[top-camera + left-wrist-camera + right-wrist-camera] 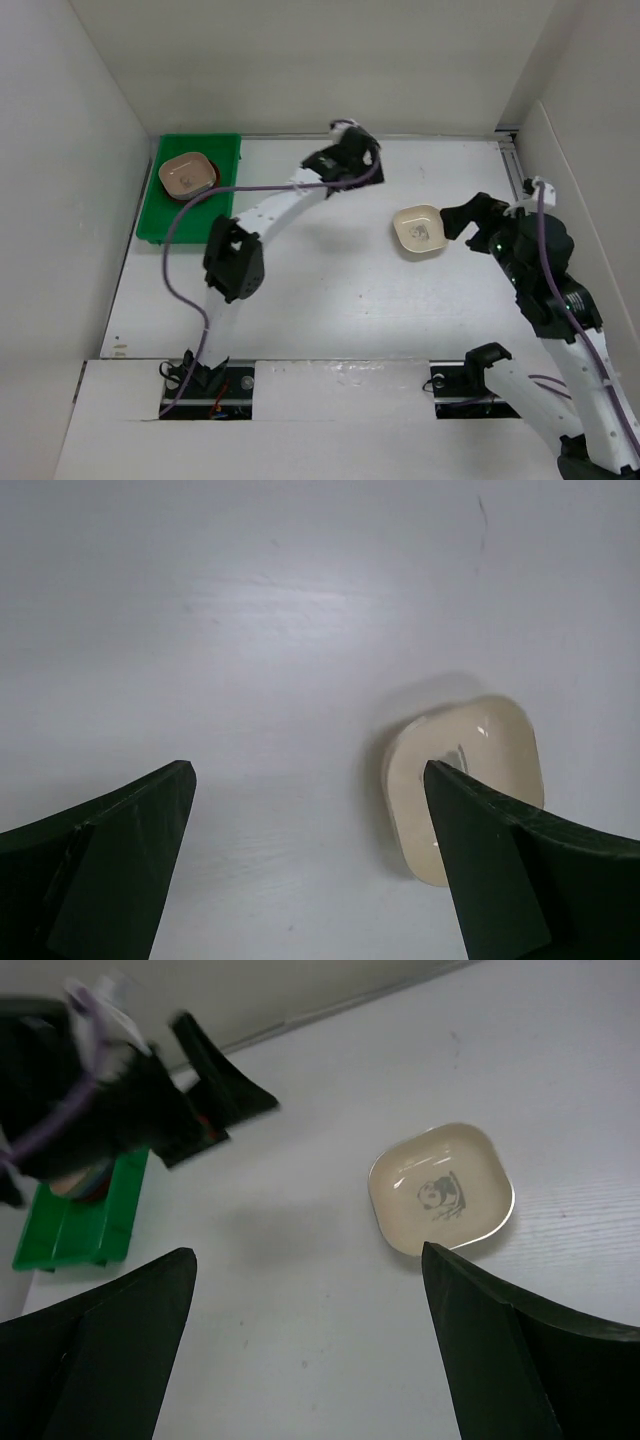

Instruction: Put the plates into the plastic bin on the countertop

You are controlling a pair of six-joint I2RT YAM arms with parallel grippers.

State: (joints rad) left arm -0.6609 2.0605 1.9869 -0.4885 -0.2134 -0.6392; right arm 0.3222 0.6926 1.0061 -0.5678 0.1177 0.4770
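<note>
Plates in view: three, one cream plate (418, 230), one pinkish-tan plate (187, 175) and one dark red plate beneath it; cannot tell whether others lie beneath the pinkish-tan one.
Bins: one plastic bin (185, 222).
Arms: two, a left arm (265, 215) and a right arm (545, 270).
Cream plate, look: rounded-square, shallow and glossy, with a raised rim and a small dark animal print in the middle of its well.
Cream plate, place: flat on the white worktop (330, 300), around 3 o'clock from its middle, well apart from the bin.
Pinkish-tan plate, look: rounded-square and shallow, with a paler well inside a darker rim.
Pinkish-tan plate, place: inside the bin, toward its 12 o'clock end.
Plastic bin, look: bright green, rectangular, low-walled.
Plastic bin, place: at 10 o'clock on the worktop, close to the left wall.
Left fingers (110, 860): spread wide with nothing between them, above bare worktop near 12 o'clock, between bin and cream plate; cream plate partly hidden behind one finger in the left wrist view.
Right fingers (100, 1350): spread wide, gripping nothing, near the cream plate at its 3 o'clock and apart from it in the right wrist view.
</note>
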